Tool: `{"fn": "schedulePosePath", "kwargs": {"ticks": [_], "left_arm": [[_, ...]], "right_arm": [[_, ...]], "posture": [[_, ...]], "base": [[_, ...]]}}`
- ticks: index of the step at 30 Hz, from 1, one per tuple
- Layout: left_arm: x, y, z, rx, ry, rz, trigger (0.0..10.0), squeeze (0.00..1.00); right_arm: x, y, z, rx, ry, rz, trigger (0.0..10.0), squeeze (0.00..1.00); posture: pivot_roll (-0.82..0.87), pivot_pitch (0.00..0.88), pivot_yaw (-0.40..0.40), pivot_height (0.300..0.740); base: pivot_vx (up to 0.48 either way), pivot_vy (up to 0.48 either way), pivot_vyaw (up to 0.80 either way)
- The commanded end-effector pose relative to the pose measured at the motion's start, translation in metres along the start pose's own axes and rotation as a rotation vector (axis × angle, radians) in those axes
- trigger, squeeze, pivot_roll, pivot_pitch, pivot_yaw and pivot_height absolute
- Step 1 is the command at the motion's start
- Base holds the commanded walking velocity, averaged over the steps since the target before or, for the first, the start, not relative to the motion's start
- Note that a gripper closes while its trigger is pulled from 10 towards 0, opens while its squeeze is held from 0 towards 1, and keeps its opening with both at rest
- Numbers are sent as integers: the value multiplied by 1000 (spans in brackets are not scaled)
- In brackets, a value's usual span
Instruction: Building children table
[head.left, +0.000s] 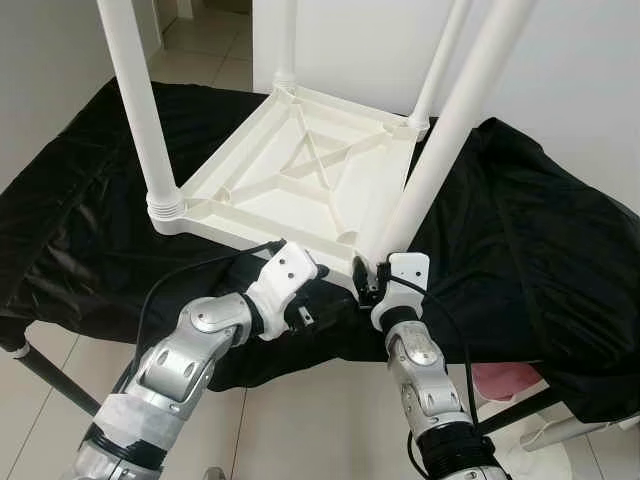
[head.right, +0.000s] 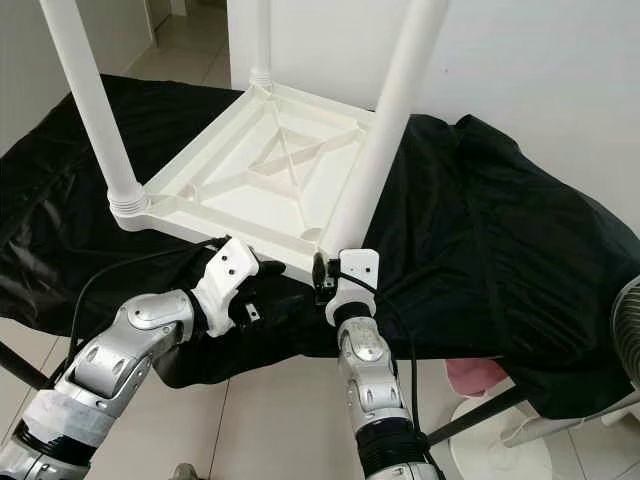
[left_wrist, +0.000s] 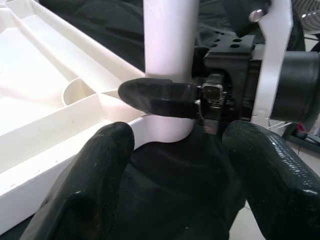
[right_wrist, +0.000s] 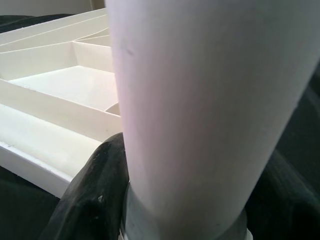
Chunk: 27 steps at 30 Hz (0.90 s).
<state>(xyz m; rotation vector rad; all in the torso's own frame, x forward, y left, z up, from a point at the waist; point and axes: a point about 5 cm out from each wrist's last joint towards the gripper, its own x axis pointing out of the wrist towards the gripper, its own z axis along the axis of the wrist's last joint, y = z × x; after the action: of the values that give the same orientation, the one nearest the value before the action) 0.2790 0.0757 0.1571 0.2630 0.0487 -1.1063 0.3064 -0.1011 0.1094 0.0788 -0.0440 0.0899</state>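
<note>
My right pincer (head.left: 372, 283) is clamped round the base of the near table leg (head.left: 450, 130), which stands upright in the corner socket of the overturned tabletop (head.left: 300, 170). My left pincer (head.left: 300, 300) waits open just beside that leg.

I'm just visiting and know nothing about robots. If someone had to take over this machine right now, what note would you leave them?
Right gripper: shut on the near leg, low down by its socket.
Left gripper: open, just beside that corner, holding nothing.
White table top lies upside down on a black cloth.
Done: four legs stand in the corner sockets.
Left: probably seating or tightening the near leg, then turning the table upright. I can't tell how firmly any leg is seated.
</note>
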Motion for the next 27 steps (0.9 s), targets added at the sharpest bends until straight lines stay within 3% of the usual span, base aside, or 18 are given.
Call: {"fn": "schedulePosePath", "kwargs": {"ticks": [1,7,8,14,20,21,22,27], "left_arm": [[1,-3,2,4,-5,-7,10000,0],[0,-1,3,12,-3,-5,10000,0],[0,0,3,14,-2,-5,10000,0],[1,0,3,17,-2,-6,10000,0],[2,-2,3,15,-5,-9,10000,0],[2,-2,3,16,-4,-9,10000,0],[2,-3,2,15,-4,-10,10000,0],[2,-4,2,14,-3,-11,10000,0]], "right_arm": [[-5,-1,-12,8,62,15,10000,0],[-7,11,-8,34,36,106,10000,4],[-8,14,-7,36,38,111,10000,1000],[-8,19,-5,46,32,136,10000,1000],[-7,7,-2,-5,8,135,10000,1000],[-7,4,-1,-5,1,144,10000,329],[-8,1,0,-1,-5,157,10000,0],[-9,-4,2,7,-18,199,10000,0]], "posture": [[49,64,-98,740],[54,53,-99,740],[54,53,-99,740],[56,46,-101,740],[56,42,-108,740],[55,41,-110,740],[55,40,-111,740],[53,39,-113,740]], "base": [[0,0,0],[0,0,0],[0,0,0],[0,0,0],[0,0,0],[0,0,0],[0,0,0],[0,0,0]]}}
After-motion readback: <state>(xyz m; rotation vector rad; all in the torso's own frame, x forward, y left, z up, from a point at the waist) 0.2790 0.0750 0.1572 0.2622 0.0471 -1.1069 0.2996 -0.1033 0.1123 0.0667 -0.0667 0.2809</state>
